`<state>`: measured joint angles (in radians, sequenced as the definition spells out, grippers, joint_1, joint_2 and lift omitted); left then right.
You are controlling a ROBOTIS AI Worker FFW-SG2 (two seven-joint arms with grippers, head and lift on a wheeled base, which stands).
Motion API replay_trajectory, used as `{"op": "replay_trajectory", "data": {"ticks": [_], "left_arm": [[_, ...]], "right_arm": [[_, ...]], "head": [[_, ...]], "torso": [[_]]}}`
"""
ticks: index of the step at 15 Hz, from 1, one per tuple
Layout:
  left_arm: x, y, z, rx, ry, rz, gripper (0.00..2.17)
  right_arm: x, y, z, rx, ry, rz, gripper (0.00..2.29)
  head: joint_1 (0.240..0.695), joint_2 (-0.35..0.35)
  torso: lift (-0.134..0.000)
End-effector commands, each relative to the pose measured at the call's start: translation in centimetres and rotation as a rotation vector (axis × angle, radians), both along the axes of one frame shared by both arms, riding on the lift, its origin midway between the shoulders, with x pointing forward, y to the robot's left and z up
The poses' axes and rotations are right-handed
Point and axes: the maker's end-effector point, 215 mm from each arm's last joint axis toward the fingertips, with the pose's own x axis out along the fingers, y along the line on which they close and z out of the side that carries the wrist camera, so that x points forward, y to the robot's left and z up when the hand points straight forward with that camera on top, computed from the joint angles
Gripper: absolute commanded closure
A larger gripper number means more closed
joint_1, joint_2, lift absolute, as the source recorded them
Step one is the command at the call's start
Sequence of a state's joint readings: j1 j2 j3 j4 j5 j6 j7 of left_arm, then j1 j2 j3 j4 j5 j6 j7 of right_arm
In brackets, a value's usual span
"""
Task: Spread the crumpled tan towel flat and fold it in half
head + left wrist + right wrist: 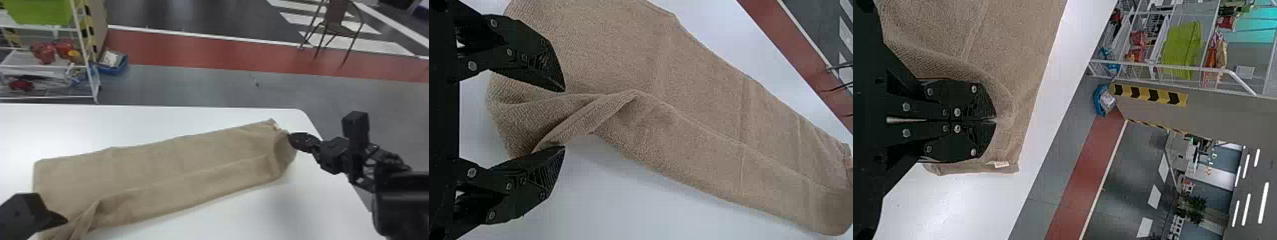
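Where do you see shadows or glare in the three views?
Head view: a soft shadow on the white table, beside the right arm; left wrist view: faint shading on the table along the towel's edge; right wrist view: bright ceiling lights in the background, no strong glare on the towel.

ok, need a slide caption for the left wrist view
Left pincer open at the rucked end of the tan towel, stretched long across the white table.

A tan towel (pixel 178 162) lies on the white table (pixel 70 127)
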<state>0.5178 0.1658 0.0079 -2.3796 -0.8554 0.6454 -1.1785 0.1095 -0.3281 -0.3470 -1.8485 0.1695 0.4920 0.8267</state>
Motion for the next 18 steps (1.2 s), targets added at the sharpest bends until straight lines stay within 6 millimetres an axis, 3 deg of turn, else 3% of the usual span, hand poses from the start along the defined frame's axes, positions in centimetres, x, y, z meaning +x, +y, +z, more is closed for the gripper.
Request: {"op": "replay_trajectory", "data": {"ticks": [1,5,6,7,12,14,18], "left_arm": [[1.5,1.0,2.2,0.002,-0.019,0.004,0.77],[0.6,0.5,1.7,-0.005,0.022,-0.008,0.83],[-0.4,0.1,1.9,-0.023,0.029,-0.005,0.62],[-1.6,-0.4,1.8,-0.033,0.042,0.007,0.59],[-2.9,-1.7,-1.9,-0.014,0.072,0.113,0.59],[-3.2,-1.8,-3.0,-0.004,0.094,0.157,0.59],[-2.9,0.4,-3.4,0.047,0.085,0.214,0.6]], "right_arm": [[-0.5,-0.1,-0.6,0.004,0.007,-0.005,1.3],[-1.2,-0.2,-1.1,0.01,0.01,-0.009,1.3],[-1.2,-0.3,-1.1,0.012,0.011,-0.011,1.3],[-1.2,-0.7,-1.0,0.011,0.009,-0.018,1.3],[-1.5,-0.5,-1.3,0.005,0.001,-0.009,1.3],[-1.7,-0.7,-1.4,0.002,0.001,-0.01,1.3],[-1.8,-1.4,-1.2,0.0,-0.006,-0.018,1.3]], "head": [[0.695,-0.233],[0.695,-0.219],[0.695,-0.221],[0.695,-0.224],[0.695,-0.26],[0.695,-0.266],[0.695,-0.272]], "torso": [[-0.123],[-0.123],[-0.123],[-0.123],[-0.123],[-0.123],[-0.123]]}}
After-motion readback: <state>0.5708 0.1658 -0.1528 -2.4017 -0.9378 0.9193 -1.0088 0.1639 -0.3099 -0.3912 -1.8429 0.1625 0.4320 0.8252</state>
